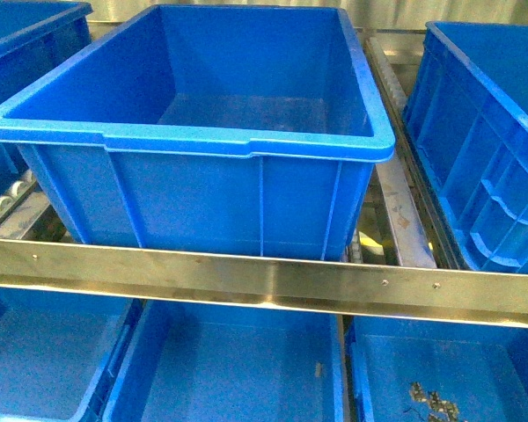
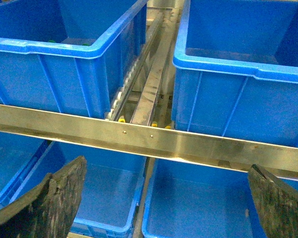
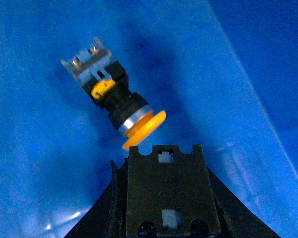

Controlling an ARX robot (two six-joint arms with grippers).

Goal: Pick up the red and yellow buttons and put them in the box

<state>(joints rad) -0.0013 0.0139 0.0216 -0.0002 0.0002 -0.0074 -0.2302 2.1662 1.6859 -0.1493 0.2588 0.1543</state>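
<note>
Right gripper (image 3: 166,148): seen from the right wrist as one dark slotted plate with dark wedges on both sides; no gap showing, so cannot tell how far apart the jaws stand. Nothing visibly clamped. Just past its tip, the yellow button (image 3: 120,101), lying tilted on the blue floor of a bin (image 3: 35,163), round yellow cap nearest the gripper and very close to its edge, dark blocky body and grey terminal end pointing away. Whether cap and tip touch, impossible to tell.

Left gripper (image 2: 168,166): spread wide, two worn black fingers (image 2: 59,196) far apart, holding nothing, hanging over the lower row of blue bins (image 2: 109,198) below a steel rail (image 2: 198,144).

In the front view, neither arm visible. Large blue box (image 1: 246,141) on the upper rack, behind the same rail. Small metal parts (image 1: 431,404) in the lower right bin.
</note>
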